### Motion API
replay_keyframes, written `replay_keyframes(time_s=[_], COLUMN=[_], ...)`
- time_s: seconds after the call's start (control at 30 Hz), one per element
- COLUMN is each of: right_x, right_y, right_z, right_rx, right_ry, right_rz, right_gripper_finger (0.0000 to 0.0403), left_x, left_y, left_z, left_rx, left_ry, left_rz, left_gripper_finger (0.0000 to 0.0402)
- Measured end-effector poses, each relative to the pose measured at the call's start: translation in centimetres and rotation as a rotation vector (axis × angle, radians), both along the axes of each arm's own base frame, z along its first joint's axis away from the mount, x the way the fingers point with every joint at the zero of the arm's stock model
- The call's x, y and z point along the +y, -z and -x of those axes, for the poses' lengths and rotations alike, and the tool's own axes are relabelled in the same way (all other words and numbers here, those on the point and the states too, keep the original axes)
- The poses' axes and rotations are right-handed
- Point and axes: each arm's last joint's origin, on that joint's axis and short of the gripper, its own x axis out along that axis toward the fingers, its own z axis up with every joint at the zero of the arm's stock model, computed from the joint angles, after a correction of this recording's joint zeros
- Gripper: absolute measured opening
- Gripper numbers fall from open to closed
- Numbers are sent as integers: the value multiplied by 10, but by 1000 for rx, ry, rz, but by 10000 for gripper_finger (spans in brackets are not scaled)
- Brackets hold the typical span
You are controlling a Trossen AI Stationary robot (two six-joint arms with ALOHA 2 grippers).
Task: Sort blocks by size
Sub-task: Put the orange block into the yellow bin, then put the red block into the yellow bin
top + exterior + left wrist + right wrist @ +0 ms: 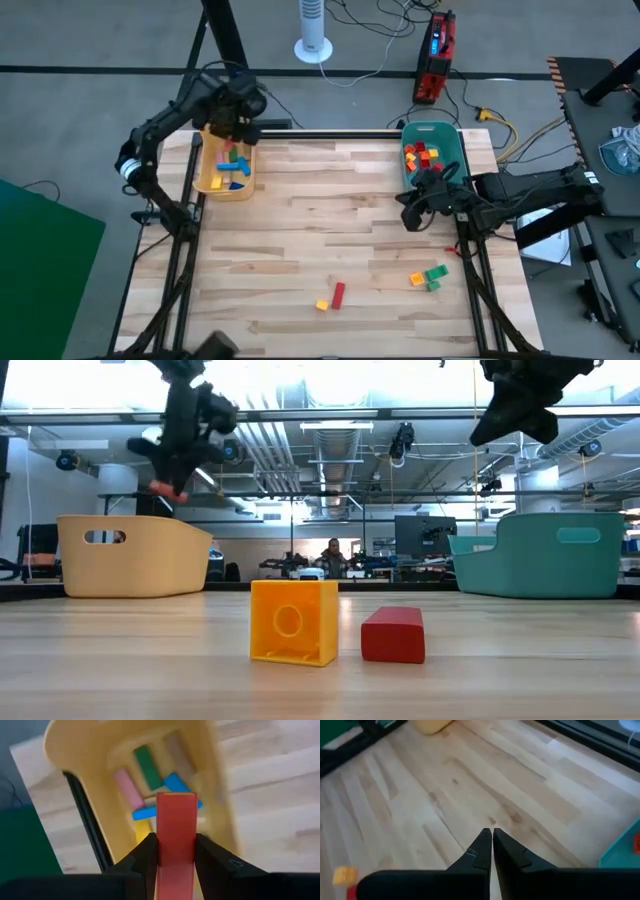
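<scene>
My left gripper point(228, 128) hangs above the yellow bin point(204, 178) at the table's far left, shut on a long red block point(176, 820). The bin holds pink, green, blue and yellow long blocks point(148, 766). My right gripper point(409, 216) is shut and empty above the table, near the teal bin point(452, 137), which holds red, yellow and orange short blocks point(421, 156). On the table near the front lie a red bar point(339, 294), a yellow cube point(322, 304), green blocks point(436, 274) and an orange block point(416, 280). My left gripper pinches the red block's two long sides point(175, 851) between its two fingers point(145, 855), at the block's near end. The fingers come from above, pointing down, and lie along the block, which sticks out past the fingertips. The block is lifted clear above the yellow bin's inside.
The low view shows the yellow cube point(293, 622) and red bar point(393, 634) close to the front edge, with the two bins point(135, 555) point(545, 555) at the back. Bare wood point(330, 210) spans the table's middle. A person sits in the room beyond.
</scene>
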Motion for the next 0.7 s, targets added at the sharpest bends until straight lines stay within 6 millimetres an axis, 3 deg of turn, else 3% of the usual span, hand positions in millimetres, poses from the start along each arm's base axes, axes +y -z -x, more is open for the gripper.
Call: replay_keyframes(time_s=[0.17,0.37,0.53,0.7], right_x=[-10,-17,-10,4], right_y=[-2,-2,3,13], right_z=[-2,-5,-11,-29], right_rx=[-31,-52,-19,22], right_ry=[62,84,-46,-183], right_rz=[-17,-90,-256,-386], right_gripper_finger=[9,9,9,9], left_x=[5,2,-8,-29], left_y=[28,34,11,-29], left_z=[15,14,2,-18], left_rx=[9,23,-31,-159], left_ry=[-59,-4,91,218], left_rz=[19,-11,-78,-221], left_gripper_finger=[121,179,199,200])
